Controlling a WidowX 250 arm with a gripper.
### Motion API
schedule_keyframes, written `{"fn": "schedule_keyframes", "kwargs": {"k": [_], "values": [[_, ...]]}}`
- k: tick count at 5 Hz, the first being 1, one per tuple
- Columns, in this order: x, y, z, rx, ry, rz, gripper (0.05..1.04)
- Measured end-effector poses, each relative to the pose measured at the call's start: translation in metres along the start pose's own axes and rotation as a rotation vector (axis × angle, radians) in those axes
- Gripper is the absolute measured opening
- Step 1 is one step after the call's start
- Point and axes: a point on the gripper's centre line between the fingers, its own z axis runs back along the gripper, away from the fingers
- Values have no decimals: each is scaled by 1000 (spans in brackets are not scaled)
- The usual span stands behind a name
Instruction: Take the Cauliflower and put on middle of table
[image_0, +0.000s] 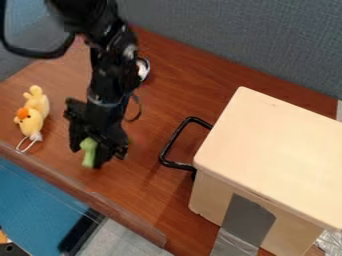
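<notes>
The black gripper (100, 153) hangs low over the left part of the brown table (160, 192), near its front edge. Right at the gripper's lower end is a small light green piece (88, 152), which appears to be part of the cauliflower. Black gripper parts cover the rest of it, so its full shape is hidden. Whether the gripper holds it or only stands around it, I cannot tell.
A yellow plush toy (33, 114) with an orange beak lies left of the gripper. To the right stands a large beige box (270, 150) with a black handle (175, 145) facing the arm. Grey partitions (234, 37) border the table at the back.
</notes>
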Motion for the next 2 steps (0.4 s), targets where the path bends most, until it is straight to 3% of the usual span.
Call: {"fn": "schedule_keyframes", "kwargs": {"k": [1, 2], "values": [[-1, 5, -8, 6, -3, -2, 656], [-5, 7, 10, -2, -25, -8, 945]]}}
